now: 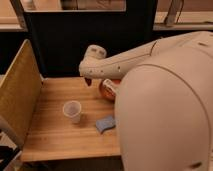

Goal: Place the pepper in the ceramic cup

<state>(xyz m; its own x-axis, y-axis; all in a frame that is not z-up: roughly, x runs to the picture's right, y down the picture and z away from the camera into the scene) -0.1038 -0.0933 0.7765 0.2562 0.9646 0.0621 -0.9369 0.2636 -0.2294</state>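
The white ceramic cup [73, 110] stands upright on the wooden table [55, 135], left of centre. My gripper [88, 80] hangs under the end of the white arm, above the table's back part, up and to the right of the cup. A small dark red-brown piece, the pepper [88, 82], sticks out below the gripper, which looks shut on it. The pepper is in the air, apart from the cup.
An orange-brown round dish [108, 89] sits right of the gripper, partly hidden by the arm. A blue flat pad [105, 123] lies right of the cup. A tan panel [17, 97] walls the table's left side. A dark panel stands behind.
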